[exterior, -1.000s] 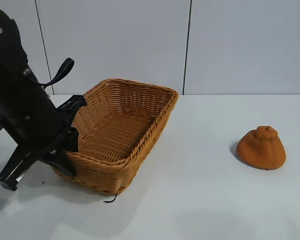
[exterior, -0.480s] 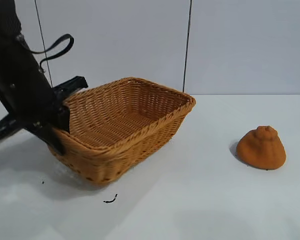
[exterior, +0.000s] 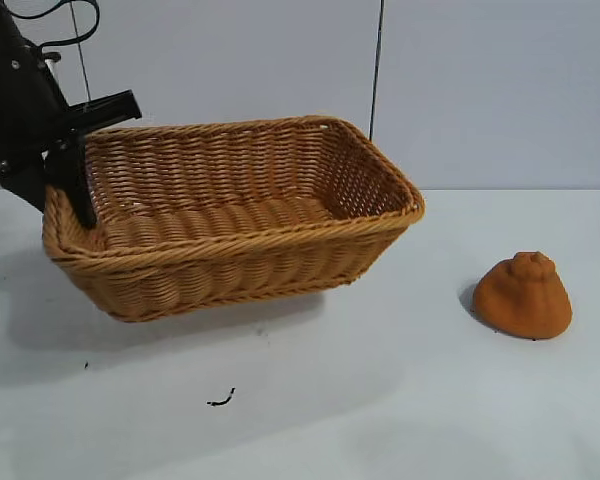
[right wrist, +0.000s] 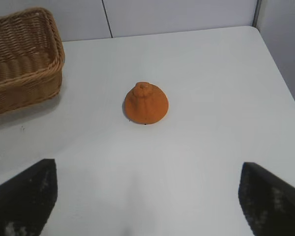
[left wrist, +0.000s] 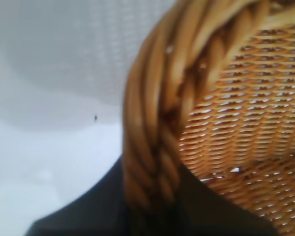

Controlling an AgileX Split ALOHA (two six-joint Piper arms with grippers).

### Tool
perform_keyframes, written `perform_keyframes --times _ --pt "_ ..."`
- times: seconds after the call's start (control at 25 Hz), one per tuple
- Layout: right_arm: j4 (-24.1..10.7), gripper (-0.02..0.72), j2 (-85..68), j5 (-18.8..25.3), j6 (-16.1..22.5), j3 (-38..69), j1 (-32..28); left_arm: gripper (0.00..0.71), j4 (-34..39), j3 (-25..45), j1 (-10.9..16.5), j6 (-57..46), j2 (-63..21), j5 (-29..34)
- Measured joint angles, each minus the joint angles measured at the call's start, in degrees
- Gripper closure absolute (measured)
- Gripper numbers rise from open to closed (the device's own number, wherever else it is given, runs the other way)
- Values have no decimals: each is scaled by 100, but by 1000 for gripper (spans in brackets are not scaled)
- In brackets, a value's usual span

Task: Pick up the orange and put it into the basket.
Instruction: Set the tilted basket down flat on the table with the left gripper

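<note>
The tan wicker basket hangs just off the white table at the left, its long side facing the exterior camera. My left gripper is shut on the braided rim at the basket's left end; in the left wrist view the rim runs down between the black fingers of the left gripper. The orange, a small dull-orange lump with a knob on top, rests on the table to the right, well apart from the basket. My right gripper is open above bare table, with the orange ahead of it and the basket farther off.
A small black scrap lies on the table in front of the basket. A grey panelled wall closes the back. The table's edge runs well behind the orange in the right wrist view.
My left gripper has risen and drawn back to the left with the basket's rim in it. The basket has lifted and swung round, its far end now reaching farther right. The orange has not moved.
</note>
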Motion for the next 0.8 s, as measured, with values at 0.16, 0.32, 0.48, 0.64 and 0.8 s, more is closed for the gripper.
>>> perform_keyframes --times 0.16,0.32,0.48,0.64,0.8 --pt "0 10 0 0 0 0 0 620 0 -48 0 250 228 0" --pt "0 10 0 0 0 0 0 620 4 -48 0 425 428 -118" --pt "0 10 0 0 0 0 0 620 -165 -55 0 471 614 -428" --pt "0 10 0 0 0 0 0 620 -284 -55 0 586 725 -533" --pt "-6 10 0 -7 0 0 0 609 -204 -55 0 611 737 -537"
